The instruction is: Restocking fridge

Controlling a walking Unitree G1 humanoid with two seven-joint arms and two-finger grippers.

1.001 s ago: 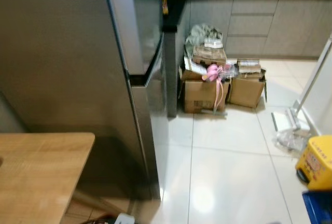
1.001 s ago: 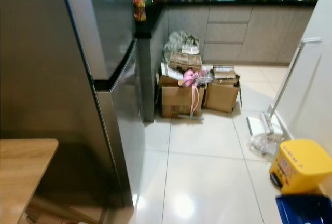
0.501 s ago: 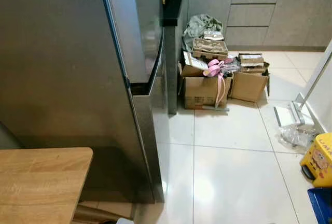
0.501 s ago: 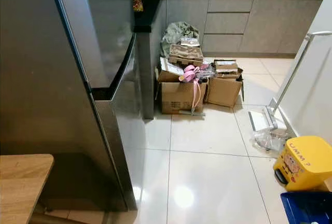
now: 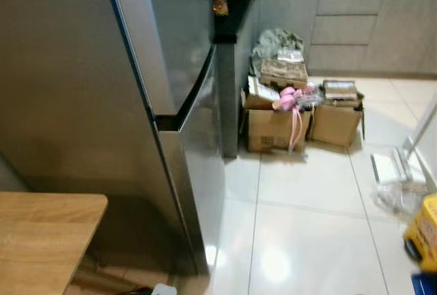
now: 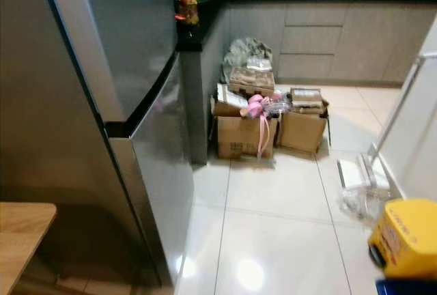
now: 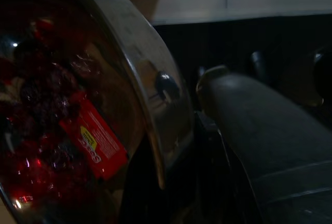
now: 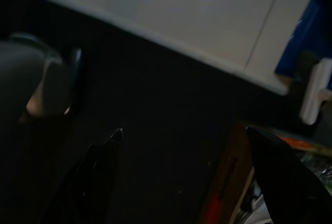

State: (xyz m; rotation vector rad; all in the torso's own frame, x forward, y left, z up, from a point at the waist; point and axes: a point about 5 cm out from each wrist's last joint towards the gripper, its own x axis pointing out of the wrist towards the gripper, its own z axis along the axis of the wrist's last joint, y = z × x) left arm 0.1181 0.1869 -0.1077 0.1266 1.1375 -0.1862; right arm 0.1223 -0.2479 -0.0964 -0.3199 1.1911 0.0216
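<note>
glossy white tile floor (image 5: pixel 307 240), grey cabinets (image 6: pixel 328 42)

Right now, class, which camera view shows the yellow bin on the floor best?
The right eye view: the yellow bin sits almost whole at the lower right, front face visible, though blurred. The left eye view catches just a cut-off sliver of it at the right edge. The dark wrist views give no clear sight of it.

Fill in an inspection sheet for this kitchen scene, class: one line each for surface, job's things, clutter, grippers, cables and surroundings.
Surface: glossy pale tiled floor; wooden table corner at the robot's left.
Job's things: steel fridge, both doors shut.
Clutter: cardboard boxes with pink ribbon beside the fridge; yellow bin; floor mop.
Grippers: right gripper open, hanging over dark ground; left too dark to judge.
Cables: nothing seen.
Surroundings: grey cabinets, black counter with cups.
</note>
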